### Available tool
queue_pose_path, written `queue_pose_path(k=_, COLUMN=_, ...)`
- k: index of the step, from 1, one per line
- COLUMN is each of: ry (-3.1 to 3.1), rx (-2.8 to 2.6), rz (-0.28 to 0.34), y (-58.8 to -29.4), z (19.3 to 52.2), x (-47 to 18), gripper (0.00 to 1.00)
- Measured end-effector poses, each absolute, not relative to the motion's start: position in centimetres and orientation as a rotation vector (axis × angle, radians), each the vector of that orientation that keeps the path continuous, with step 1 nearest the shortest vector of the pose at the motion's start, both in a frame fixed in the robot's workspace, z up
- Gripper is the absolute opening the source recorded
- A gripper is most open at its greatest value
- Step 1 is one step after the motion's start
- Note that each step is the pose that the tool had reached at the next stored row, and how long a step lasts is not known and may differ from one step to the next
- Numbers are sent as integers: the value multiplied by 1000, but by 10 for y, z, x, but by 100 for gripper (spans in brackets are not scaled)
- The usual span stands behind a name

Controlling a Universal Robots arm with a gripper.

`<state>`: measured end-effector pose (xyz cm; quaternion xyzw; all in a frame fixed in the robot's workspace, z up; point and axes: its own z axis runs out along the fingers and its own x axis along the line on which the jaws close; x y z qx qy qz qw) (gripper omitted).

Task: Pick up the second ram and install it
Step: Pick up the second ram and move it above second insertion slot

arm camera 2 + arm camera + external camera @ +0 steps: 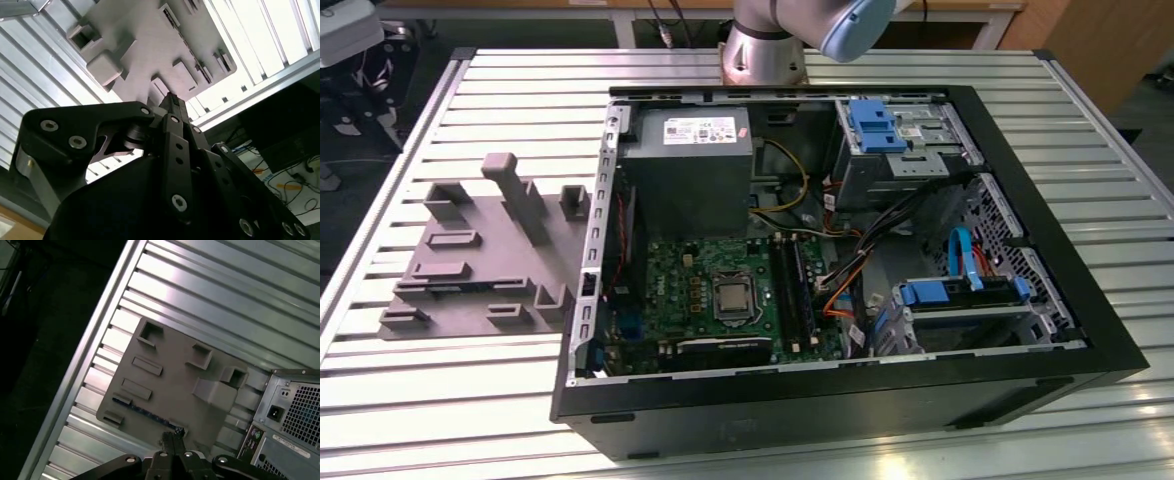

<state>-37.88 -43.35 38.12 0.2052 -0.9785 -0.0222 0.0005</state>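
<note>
Across the whole exterior view stretches a slatted metal table (pixel 494 80), which I am watching remotely. An open black computer case (pixel 854 400) with its side panel off sits on the table and takes up the centre and the exterior view's right.

At the top centre of that frame, behind the case, stands the arm (pixel 765 45). It shows as a silver base column with a blue-capped joint (pixel 861 25) just to its right, and the frame edge cuts off the links above.

On the exterior view's left, just beside the case, rests a grey holder (pixel 467 270) with raised blocks and pockets. In the case's upper left corner a grey power supply (pixel 687 185) carries a white label (pixel 700 130), and I cannot make out its print. Below it lies the green motherboard (pixel 680 295) with long black slot rails (pixel 790 290).

Both wrist views look along the gripper (pixel 172 440) down onto the holder, so the wrist is aimed at it from above. The gripper is a black linkage, and its fingers (pixel 172 107) are pressed together with nothing between them.

In the first wrist view, the second ram (pixel 145 412) is a thin blue-green strip standing upright along one edge of the holder. The fingertips line up with the ram's end nearer the case. They do not touch it.
</note>
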Motion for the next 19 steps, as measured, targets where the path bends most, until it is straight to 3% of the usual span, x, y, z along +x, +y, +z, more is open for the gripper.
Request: queue_pose_path(k=19, ry=-2965, rx=1007, rz=-70, y=-434, z=376, x=-383, gripper=11)
